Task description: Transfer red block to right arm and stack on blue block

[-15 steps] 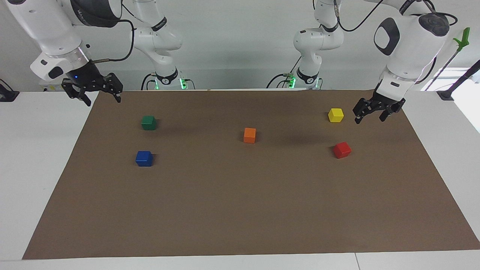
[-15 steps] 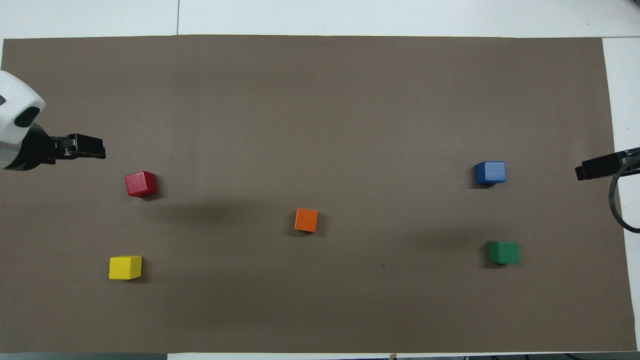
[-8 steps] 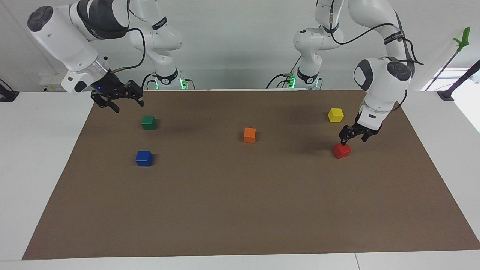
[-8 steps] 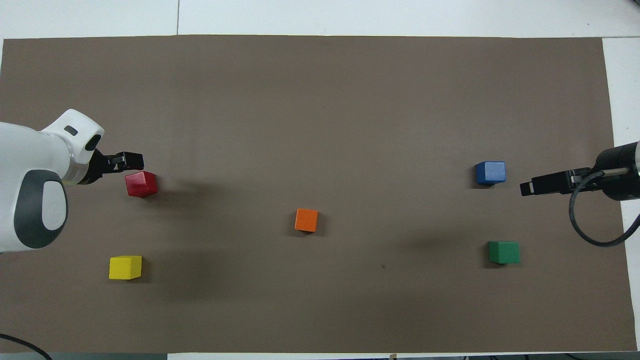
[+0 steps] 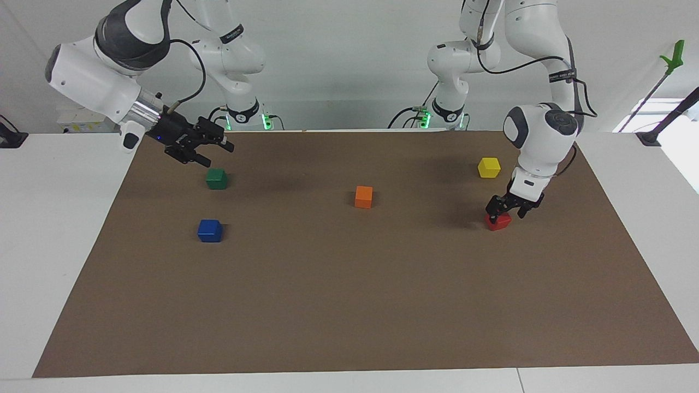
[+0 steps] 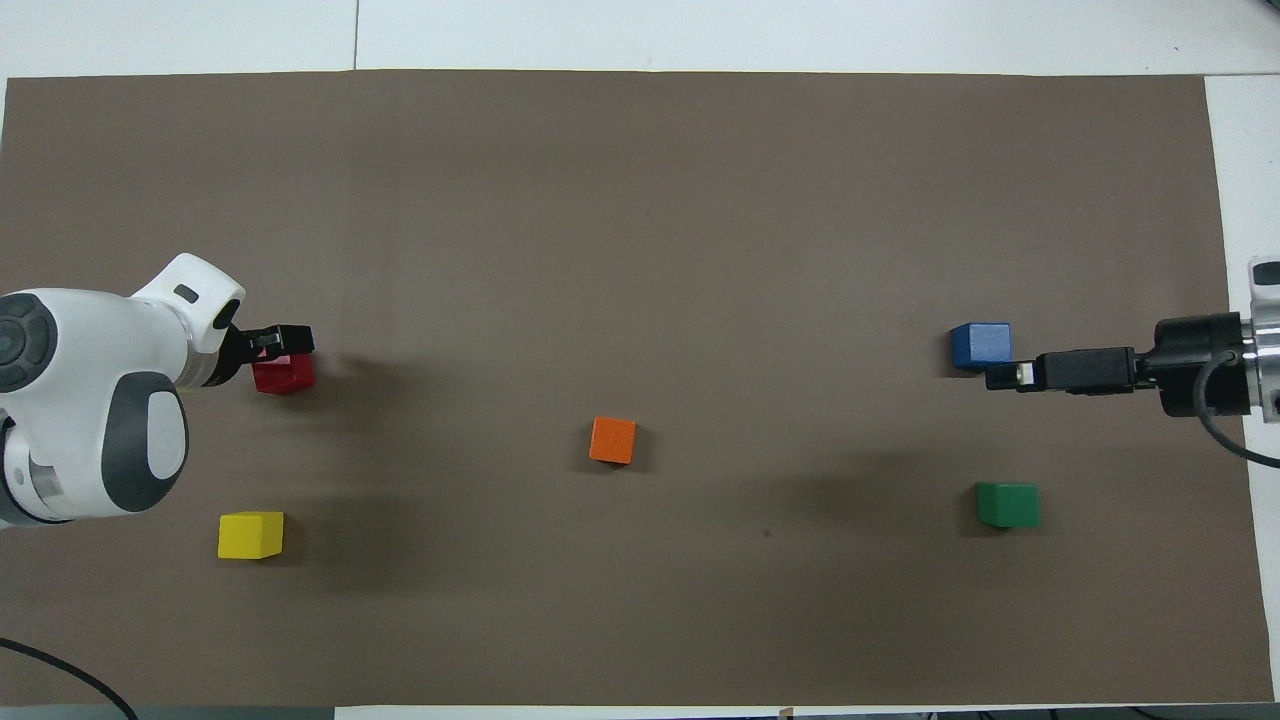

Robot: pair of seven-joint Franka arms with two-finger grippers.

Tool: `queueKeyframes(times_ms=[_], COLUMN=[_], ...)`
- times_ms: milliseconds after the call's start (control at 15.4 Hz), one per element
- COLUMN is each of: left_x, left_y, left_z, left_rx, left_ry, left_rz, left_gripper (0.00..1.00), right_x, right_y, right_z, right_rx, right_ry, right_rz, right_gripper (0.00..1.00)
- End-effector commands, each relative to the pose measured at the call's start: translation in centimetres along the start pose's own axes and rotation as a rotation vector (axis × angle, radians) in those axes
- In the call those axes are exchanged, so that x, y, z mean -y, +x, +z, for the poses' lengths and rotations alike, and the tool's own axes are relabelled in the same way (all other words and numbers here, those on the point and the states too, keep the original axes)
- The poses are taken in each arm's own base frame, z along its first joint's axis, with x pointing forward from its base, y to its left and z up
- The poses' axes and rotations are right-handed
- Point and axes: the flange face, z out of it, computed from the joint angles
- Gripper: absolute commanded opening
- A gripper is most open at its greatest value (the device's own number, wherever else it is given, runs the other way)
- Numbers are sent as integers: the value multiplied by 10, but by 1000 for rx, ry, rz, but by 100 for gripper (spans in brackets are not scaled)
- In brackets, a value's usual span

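The red block [image 5: 499, 222] lies on the brown mat toward the left arm's end of the table; it also shows in the overhead view [image 6: 290, 378]. My left gripper [image 5: 506, 212] is low over it, open, with a finger on each side of the block's top [image 6: 283, 342]. The blue block [image 5: 209, 231] sits toward the right arm's end [image 6: 981, 345]. My right gripper [image 5: 218, 155], with its blue light, is open and empty in the air over the mat by the green and blue blocks [image 6: 1002, 377].
A green block [image 5: 217, 178] lies nearer to the robots than the blue one. An orange block [image 5: 363, 196] is mid-mat. A yellow block [image 5: 489, 167] is nearer to the robots than the red one. The brown mat [image 5: 349, 305] covers most of the white table.
My left gripper came down from high up onto the red block. My right gripper swung in from the table's end to over the mat near the blue block.
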Motion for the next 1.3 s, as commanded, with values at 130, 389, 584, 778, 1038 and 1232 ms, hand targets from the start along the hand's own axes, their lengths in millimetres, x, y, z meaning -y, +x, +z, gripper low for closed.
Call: queueKeyframes(times_ms=[130, 389, 584, 778, 1038, 1232], left_x=[4, 3, -6, -35, -103, -142], left_y=[-17, -15, -9, 2, 16, 5], left_z=[18, 24, 15, -26, -129, -203], left_rx=[2, 9, 33, 145, 281, 357], left_ry=[-4, -5, -4, 18, -18, -158], left_rz=[-12, -22, -51, -181, -418, -619], left_gripper=[100, 0, 0, 0, 0, 0], right_x=[-10, -13, -4, 13, 16, 9], right_y=[-21, -26, -27, -25, -19, -21], right_z=[26, 51, 64, 87, 126, 153], right_rx=[-48, -12, -20, -30, -6, 34], right_ry=[326, 516, 618, 792, 1025, 1121], right_rz=[-1, -55, -93, -66, -43, -40], right_gripper=[100, 100, 100, 100, 100, 100])
